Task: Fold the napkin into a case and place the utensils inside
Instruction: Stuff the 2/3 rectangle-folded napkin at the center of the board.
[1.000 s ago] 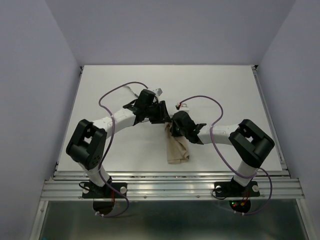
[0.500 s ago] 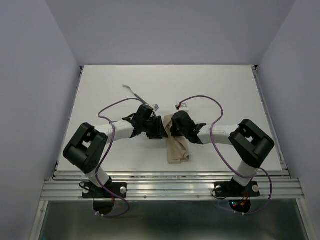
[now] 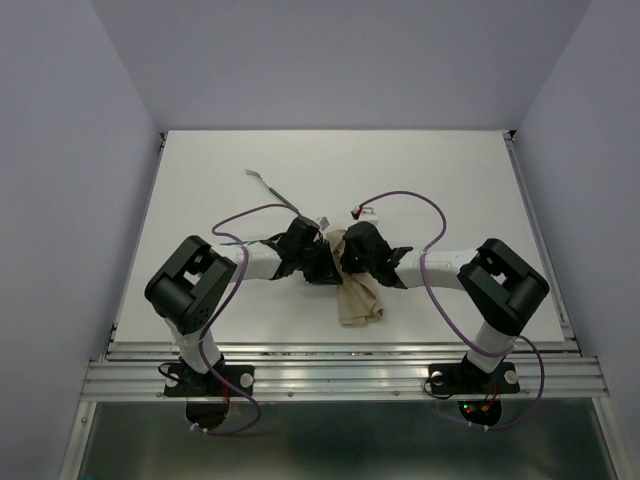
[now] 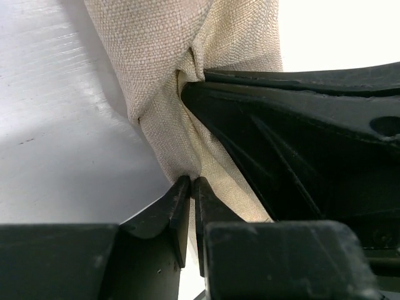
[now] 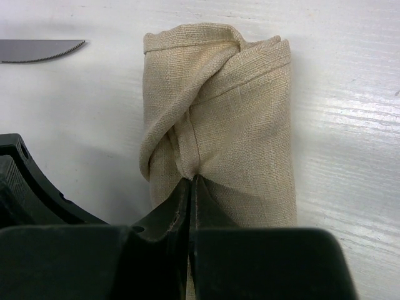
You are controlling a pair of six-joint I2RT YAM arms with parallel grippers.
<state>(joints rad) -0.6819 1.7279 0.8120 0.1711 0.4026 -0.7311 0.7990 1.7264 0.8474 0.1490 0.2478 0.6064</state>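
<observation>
The beige napkin (image 3: 358, 297) lies as a narrow oblong bundle in the middle of the table, its far end bunched up between both grippers. My right gripper (image 5: 191, 181) is shut on a fold of the napkin (image 5: 237, 112) at that end. From the left, my left gripper (image 4: 192, 182) pinches the edge of the same cloth (image 4: 162, 62), jaws almost together with fabric between them. In the top view the two grippers (image 3: 325, 262) (image 3: 350, 255) nearly touch. One silvery utensil (image 3: 262, 182) lies further back on the left. A serrated knife blade (image 5: 37, 50) shows beside the napkin.
The white table (image 3: 450, 170) is walled by purple panels on three sides. Purple cables (image 3: 410, 197) loop over both arms. Small pale parts are mounted on the grippers. The right gripper's black body (image 4: 312, 144) fills the right of the left wrist view.
My left gripper came down and a little forward to the napkin's far end and closed on the cloth. The right gripper stayed shut on the napkin.
</observation>
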